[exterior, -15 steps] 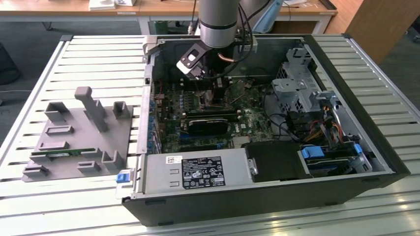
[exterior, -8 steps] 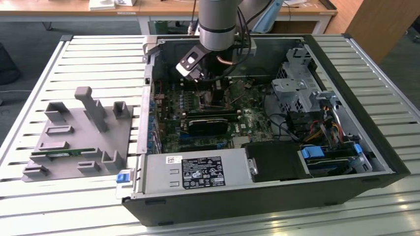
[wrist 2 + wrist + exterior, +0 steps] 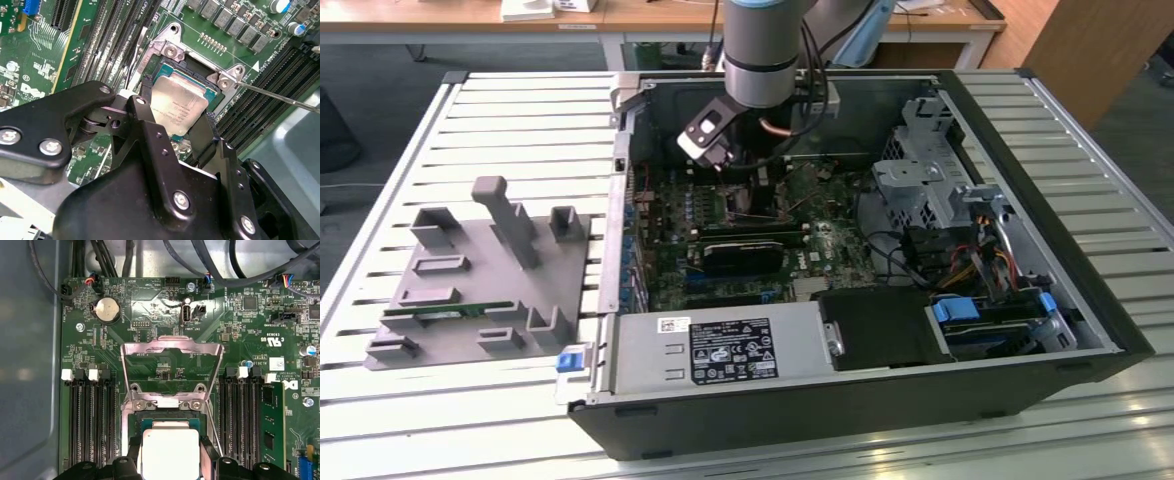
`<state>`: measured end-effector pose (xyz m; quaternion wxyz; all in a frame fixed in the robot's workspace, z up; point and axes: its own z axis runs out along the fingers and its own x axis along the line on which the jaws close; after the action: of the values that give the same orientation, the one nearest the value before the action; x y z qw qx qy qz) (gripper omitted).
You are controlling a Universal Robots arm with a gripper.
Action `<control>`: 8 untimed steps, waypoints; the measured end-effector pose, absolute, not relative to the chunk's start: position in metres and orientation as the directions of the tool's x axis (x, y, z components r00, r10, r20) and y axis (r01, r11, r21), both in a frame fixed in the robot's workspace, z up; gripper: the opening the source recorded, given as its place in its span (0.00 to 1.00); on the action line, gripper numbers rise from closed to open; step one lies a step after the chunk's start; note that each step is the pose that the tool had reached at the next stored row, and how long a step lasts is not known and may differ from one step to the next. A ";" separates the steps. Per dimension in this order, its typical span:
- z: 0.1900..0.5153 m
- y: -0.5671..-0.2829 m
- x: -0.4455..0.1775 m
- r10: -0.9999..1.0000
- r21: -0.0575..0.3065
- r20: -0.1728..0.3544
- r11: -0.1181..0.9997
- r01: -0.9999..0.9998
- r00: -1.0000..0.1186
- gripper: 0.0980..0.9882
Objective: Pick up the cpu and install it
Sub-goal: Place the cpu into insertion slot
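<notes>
Gripper: the gripper (image 3: 176, 119) is down inside the open case. Its two black fingers (image 3: 145, 107) are drawn in against opposite edges of the cpu, and it has hold of nothing else.
Cpu: the cpu (image 3: 177, 102) sits silver top up between the fingertips, directly over the socket (image 3: 162, 422). From here I can't tell whether it is fully seated.
Load plate: the load plate (image 3: 172, 346) is swung up and open, just beyond the socket.
Lever: the lever (image 3: 280, 96) is a thin metal rod sticking out from a corner of the socket.
Memory slots: the memory slots (image 3: 90, 425) run in dark rows on both sides of the socket. One row holds the installed memory stick (image 3: 272, 427).
Case: the computer case (image 3: 854, 410) lies on its side with the lid off. It holds the green motherboard (image 3: 670, 280), the power supply (image 3: 720, 350) along the near wall and the drive cage (image 3: 921, 180) toward the exterior view's right.
Arm: the arm (image 3: 767, 40) comes straight down into the case.
Tray: the grey tray (image 3: 494, 290) sits on the slatted table (image 3: 520, 110), at the exterior view's left of the case. A spare memory stick (image 3: 434, 313) lies in it near the front.
</notes>
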<state>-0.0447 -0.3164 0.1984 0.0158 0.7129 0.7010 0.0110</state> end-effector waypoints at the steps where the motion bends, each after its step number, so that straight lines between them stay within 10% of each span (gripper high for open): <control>1: 0.198 -0.316 -0.045 1.000 0.038 -0.006 -0.017 0.999 0.017 0.50; 8: 0.193 -0.315 -0.044 1.000 0.036 -0.007 -0.017 0.999 0.017 0.50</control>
<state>-0.0435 -0.3151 0.1928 0.0153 0.7129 0.7010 0.0104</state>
